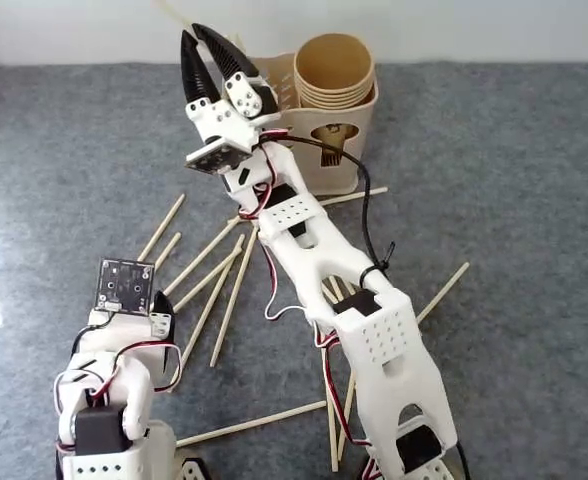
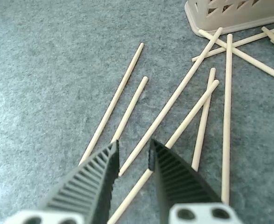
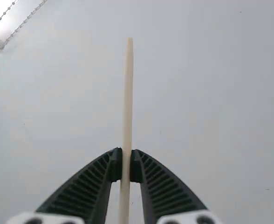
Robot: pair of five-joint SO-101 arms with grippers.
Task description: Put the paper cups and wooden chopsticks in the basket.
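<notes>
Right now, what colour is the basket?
The basket is beige; the high view shows it best.

No legible text, no numbers or signs, basket unmarked (cut-out pattern only), cups plain

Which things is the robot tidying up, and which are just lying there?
For the job: paper cups, basket, loose chopsticks, held chopstick.
Just there: grey mat, white wall.
</notes>
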